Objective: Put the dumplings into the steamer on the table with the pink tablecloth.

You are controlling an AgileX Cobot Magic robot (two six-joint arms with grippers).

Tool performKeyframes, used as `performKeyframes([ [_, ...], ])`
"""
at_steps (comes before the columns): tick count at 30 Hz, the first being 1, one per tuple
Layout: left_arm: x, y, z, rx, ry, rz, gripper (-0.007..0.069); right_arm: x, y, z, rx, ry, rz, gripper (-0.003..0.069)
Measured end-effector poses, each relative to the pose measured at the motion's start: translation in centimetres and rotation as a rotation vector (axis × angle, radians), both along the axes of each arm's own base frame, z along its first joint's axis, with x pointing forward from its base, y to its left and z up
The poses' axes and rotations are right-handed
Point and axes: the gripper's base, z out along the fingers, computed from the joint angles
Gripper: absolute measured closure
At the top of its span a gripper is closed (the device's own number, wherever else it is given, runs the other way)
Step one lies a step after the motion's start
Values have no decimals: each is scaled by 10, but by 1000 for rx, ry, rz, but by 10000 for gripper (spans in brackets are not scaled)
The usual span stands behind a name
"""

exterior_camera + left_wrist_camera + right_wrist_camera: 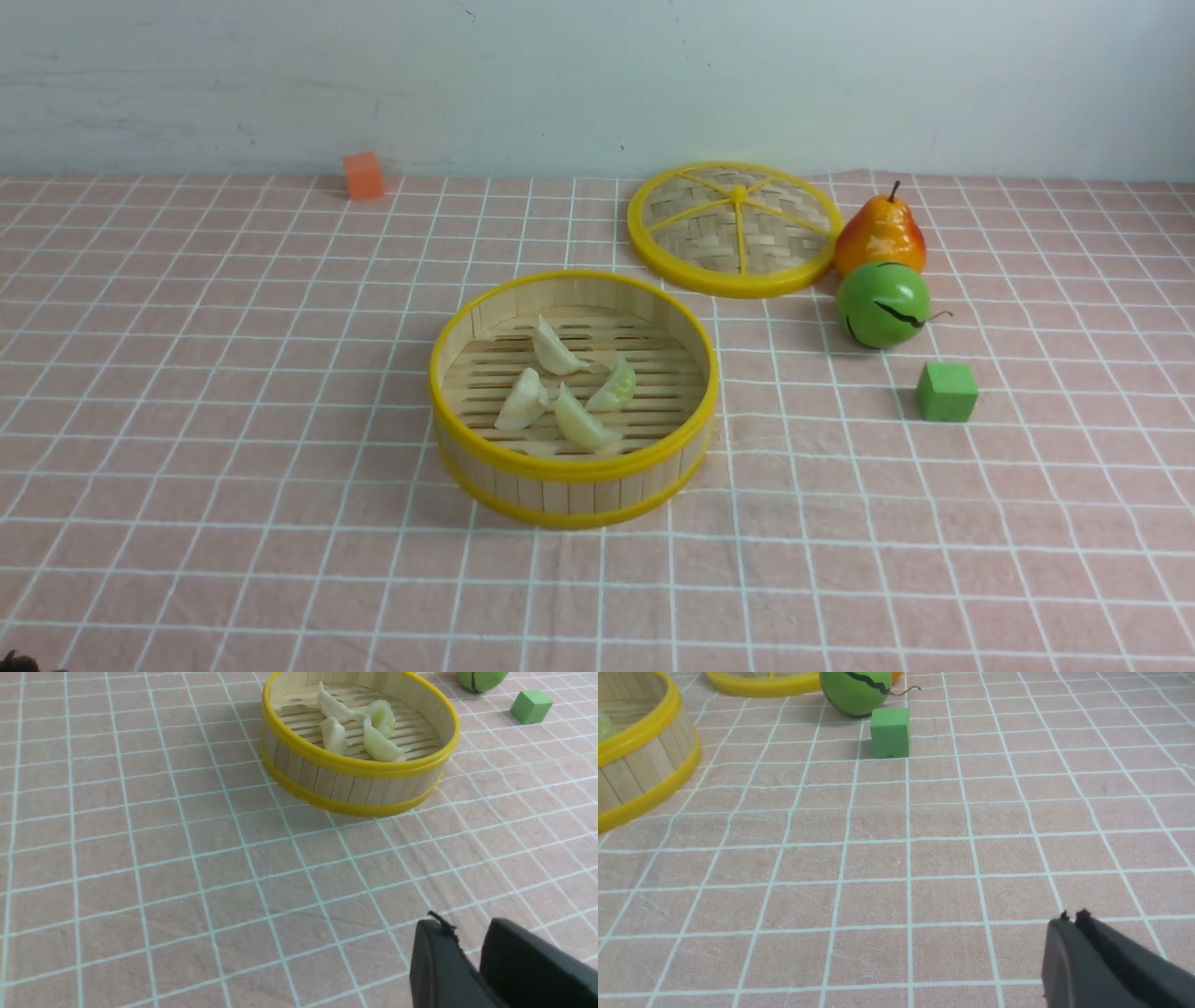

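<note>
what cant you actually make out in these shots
- Pear: its base is hidden behind the green ball in the front view.
- Steamer: cut off by the right wrist frame edge; only part of a dumpling shows inside it there.
- Left gripper: only the fingertips show, the rest cut off by the left wrist frame edge.

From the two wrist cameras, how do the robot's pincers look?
Only the fingers show. The left pincer has two thick, matte black fingers with rounded tips, one frayed at its tip. The right pincer is also matte black, with small nubs on its tips. No cables or markings are visible.
</note>
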Motion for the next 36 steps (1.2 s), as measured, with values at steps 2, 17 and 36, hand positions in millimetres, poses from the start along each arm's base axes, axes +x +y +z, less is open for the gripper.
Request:
performKeyframes([
  [2,2,2,0,-84,-52,53,564,0,0,0,-5,0,0,654],
  [17,12,22,-80,-180,-241,485,638,0,0,0,-6,0,0,645],
  [36,10,23,-111,-44,-64,501,638,0,0,0,-7,-1,-1,627],
])
